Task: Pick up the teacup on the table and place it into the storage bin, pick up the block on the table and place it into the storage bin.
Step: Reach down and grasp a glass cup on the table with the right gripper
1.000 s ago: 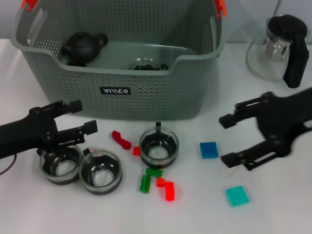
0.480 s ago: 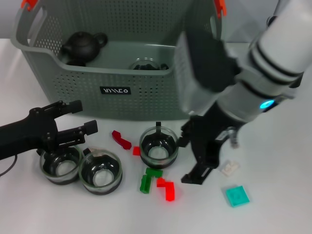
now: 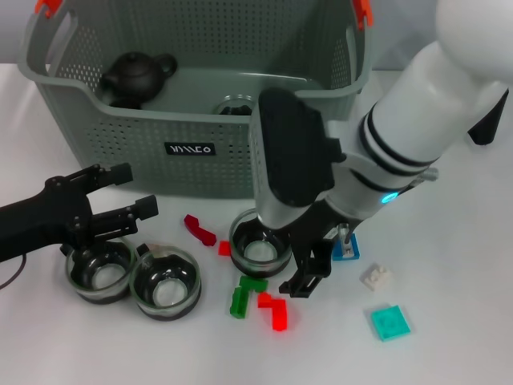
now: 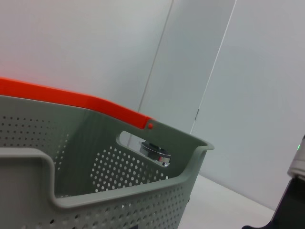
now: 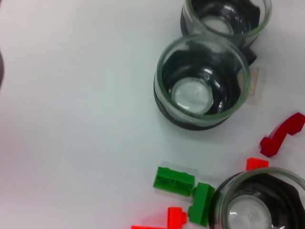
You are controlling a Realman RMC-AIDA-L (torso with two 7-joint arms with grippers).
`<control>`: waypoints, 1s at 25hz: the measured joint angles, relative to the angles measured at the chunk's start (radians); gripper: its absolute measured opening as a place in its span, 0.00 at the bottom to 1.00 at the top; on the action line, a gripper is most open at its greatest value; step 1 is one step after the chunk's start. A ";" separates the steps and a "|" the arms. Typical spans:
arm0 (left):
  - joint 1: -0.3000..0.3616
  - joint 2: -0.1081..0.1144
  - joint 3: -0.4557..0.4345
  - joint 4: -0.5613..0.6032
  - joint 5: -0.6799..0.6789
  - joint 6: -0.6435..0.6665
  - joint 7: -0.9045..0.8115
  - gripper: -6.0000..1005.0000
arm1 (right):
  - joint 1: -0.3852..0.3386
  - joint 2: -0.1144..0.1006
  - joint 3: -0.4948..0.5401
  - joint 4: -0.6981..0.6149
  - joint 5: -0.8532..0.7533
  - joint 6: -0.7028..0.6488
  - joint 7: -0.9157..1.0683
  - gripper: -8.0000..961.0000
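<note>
Head view: the storage bin (image 3: pixel 200 120) fills the upper left of the frame, three glass teacups sit at lower left and centre, the right gripper (image 3: pixel 317 261) hangs with fingers apart just right of the centre teacup (image 3: pixel 260 245) and left of a blue block (image 3: pixel 346 249), and the left gripper (image 3: pixel 120 196) rests spread wide at left. Left wrist view: the bin's rim and orange handle clip (image 4: pixel 71 98) cross the left. Right wrist view: teacups at upper right and lower right, green block (image 5: pixel 174 181) at lower centre.

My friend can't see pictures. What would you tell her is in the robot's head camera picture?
A big white right arm reaches down over the table, its black hand beside a glass teacup near red and green blocks. The black left hand hovers open above two more teacups. Behind them stands a grey storage bin holding a black teapot.
</note>
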 joint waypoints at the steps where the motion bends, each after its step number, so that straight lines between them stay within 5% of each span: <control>1: 0.001 0.000 -0.001 0.000 0.000 0.000 0.000 0.84 | 0.001 0.000 -0.013 0.007 0.000 0.015 0.002 0.92; 15: 0.003 0.000 0.000 0.000 0.000 -0.002 -0.001 0.84 | 0.010 0.003 -0.097 0.059 0.007 0.079 0.009 0.89; 25: -0.001 0.000 0.000 0.000 0.002 -0.004 -0.001 0.84 | 0.020 0.000 -0.072 0.047 0.027 -0.053 0.035 0.88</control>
